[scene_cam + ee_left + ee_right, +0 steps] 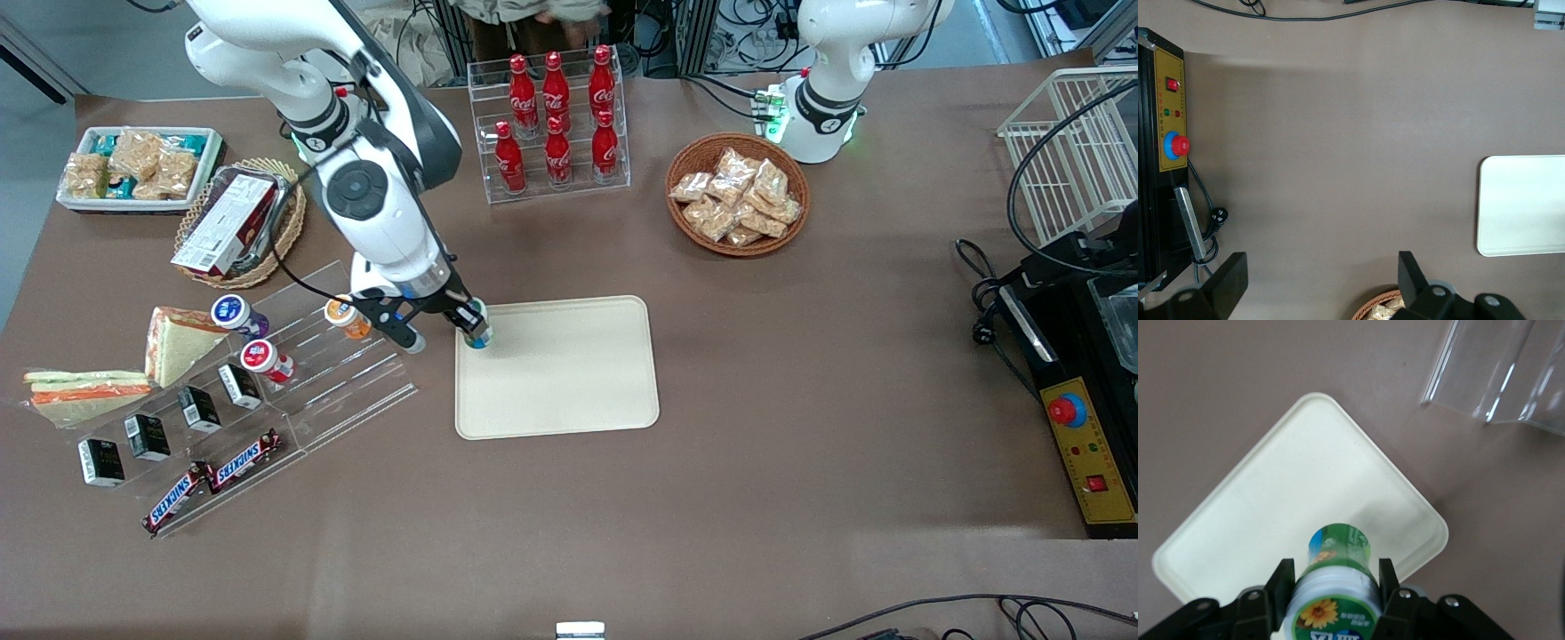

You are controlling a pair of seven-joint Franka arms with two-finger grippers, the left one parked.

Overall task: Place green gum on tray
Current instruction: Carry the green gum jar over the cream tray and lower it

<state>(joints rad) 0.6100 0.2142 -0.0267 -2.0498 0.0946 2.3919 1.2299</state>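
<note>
From the front I see the Snickers bars (213, 481) nearest on the bench (800, 462), and my pincer (473, 327) over the tray (569, 373) corner. At the wrist, it grips the green gum (1335, 583) well above the tray's (1291, 500) edge.

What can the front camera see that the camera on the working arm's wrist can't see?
Only the front view shows the Coca-Cola bottles, the basket of snack packets, the sandwiches and the Snickers bars. Only the right wrist view shows the sunflower label on the green gum, gripped between the claw's fingers. Both show the claw holding the green gum over a corner of the tray.
</note>
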